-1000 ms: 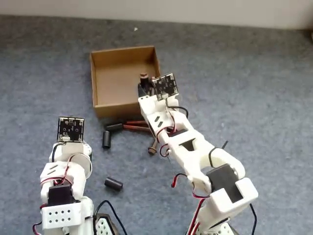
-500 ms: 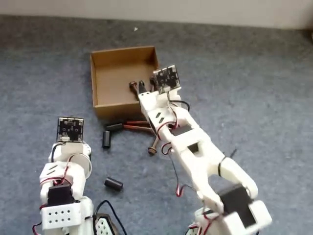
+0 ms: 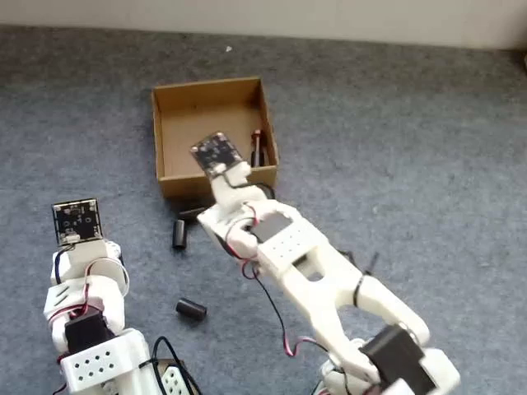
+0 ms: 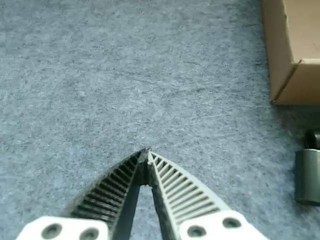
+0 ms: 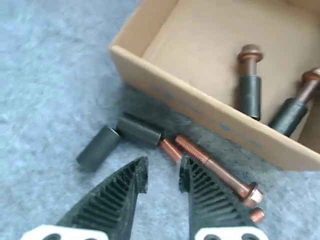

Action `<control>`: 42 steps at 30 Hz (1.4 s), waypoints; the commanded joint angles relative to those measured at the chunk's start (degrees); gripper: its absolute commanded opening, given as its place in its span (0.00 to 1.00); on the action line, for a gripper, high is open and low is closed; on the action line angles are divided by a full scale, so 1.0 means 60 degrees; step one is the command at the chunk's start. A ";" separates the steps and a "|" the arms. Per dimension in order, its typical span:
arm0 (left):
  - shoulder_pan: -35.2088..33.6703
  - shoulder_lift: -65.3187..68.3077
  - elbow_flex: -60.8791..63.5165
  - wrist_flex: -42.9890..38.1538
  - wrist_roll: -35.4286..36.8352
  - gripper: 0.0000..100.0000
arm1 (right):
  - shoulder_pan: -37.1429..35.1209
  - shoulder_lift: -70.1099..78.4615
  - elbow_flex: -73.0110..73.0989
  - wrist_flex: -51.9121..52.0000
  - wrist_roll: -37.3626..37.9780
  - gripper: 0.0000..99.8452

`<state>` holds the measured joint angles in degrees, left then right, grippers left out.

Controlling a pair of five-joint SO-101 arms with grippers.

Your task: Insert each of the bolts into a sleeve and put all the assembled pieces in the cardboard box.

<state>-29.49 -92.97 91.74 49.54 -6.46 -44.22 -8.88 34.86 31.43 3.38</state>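
Grey carpet [image 3: 412, 123] all over, and on it we've got the cardboard box [image 5: 200, 112] with two assembled pieces [image 5: 249, 87] lying inside, near one corner. Our right gripper [image 5: 162, 175] hangs just outside the box wall, jaws a little apart, holding nothing. The left gripper [image 4: 146, 156] sits over carpet, tips pinched together, empty too. By the right one we see a loose bolt [image 5: 215, 167], a bare sleeve [image 5: 97, 147] and a second sleeve [image 5: 140, 131] with a copper shank poking out. A lone sleeve [image 3: 191, 309] lies well apart.
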 commanded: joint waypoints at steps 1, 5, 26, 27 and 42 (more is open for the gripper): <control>-0.0139 -0.0066 -0.0491 -0.0220 -0.0088 0.02 | -0.0154 0.1018 -0.2132 0.1590 0.0630 0.18; -0.0110 -0.0066 -0.0476 -0.0220 -0.0088 0.02 | -0.0300 0.2601 -0.4154 0.3201 0.1319 0.23; -0.0081 -0.0066 -0.0418 -0.0220 -0.0103 0.02 | -0.0974 0.7172 -0.8359 0.4491 0.3956 0.22; -0.0081 -0.0066 -0.0418 -0.0220 -0.0103 0.02 | -0.0974 0.7289 -0.8359 0.4608 0.4029 0.21; -0.0081 -0.0066 -0.0388 -0.0220 -0.0117 0.02 | -0.1004 0.5385 -0.7919 0.5692 0.3399 0.01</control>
<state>-29.76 -92.97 91.74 49.36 -6.46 -49.41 31.56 -12.88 62.11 25.45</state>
